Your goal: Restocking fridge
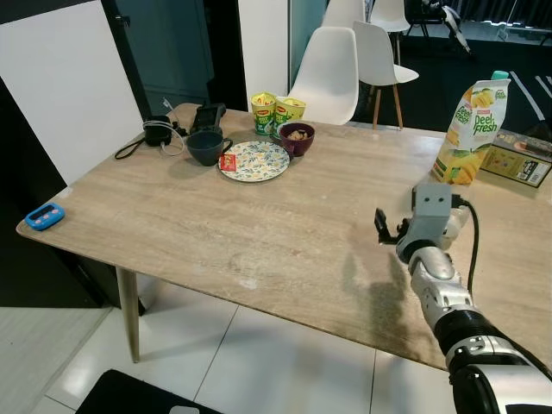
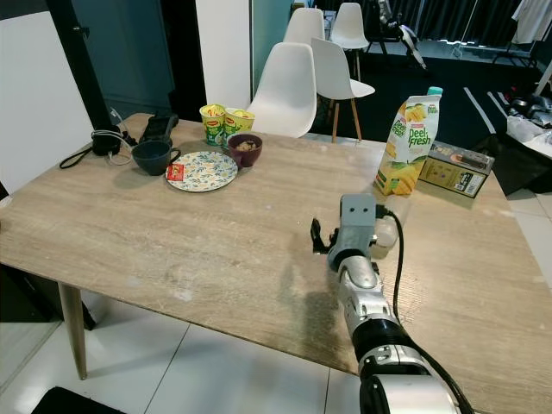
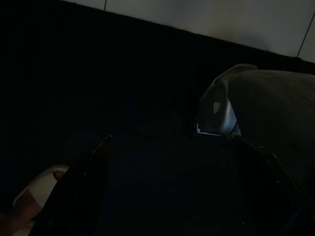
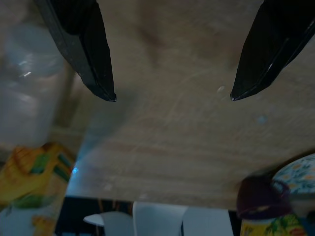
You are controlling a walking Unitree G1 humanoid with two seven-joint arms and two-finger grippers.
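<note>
A tall yellow-and-green juice carton [image 1: 473,129] stands upright at the table's far right, also blurred in the right wrist view [image 4: 29,172]. My right gripper [image 1: 386,228] hovers low over the bare wooden table [image 1: 259,233], a little nearer to me than the carton and to its left. Its two black fingers [image 4: 93,59] are spread wide with only tabletop between them, so it is open. A pale translucent object [image 4: 24,73] lies blurred beside one finger. The left wrist view is very dark; my left gripper [image 3: 172,187] hangs idle over a dark floor with its fingers apart.
At the far middle of the table sit a patterned plate [image 1: 254,161], a purple bowl [image 1: 297,136], two noodle cups [image 1: 263,110] and a dark mug [image 1: 205,147]. A cardboard box [image 1: 516,159] lies behind the carton. A blue timer [image 1: 43,216] sits at the left corner. White chairs [image 1: 332,73] stand beyond.
</note>
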